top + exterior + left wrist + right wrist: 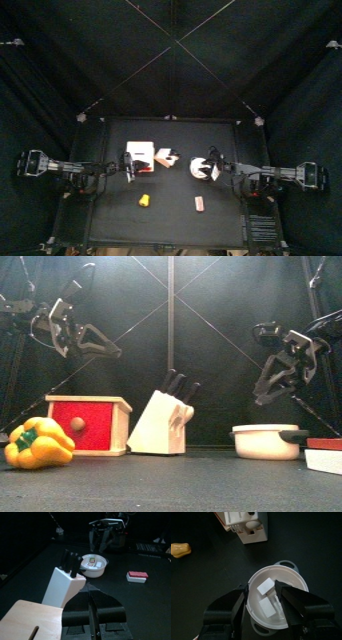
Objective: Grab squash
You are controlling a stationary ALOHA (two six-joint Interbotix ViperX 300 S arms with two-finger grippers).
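I see the squash — a small bright yellow lumpy toy vegetable — lying on the black table at its front left, just in front of the red-and-wood box, untouched. My left gripper hangs high above that side with its jaws nearly together, holding nothing. My right gripper hovers with jaws spread, empty, over the white handled pot. The white knife block with black handles stands between box and pot.
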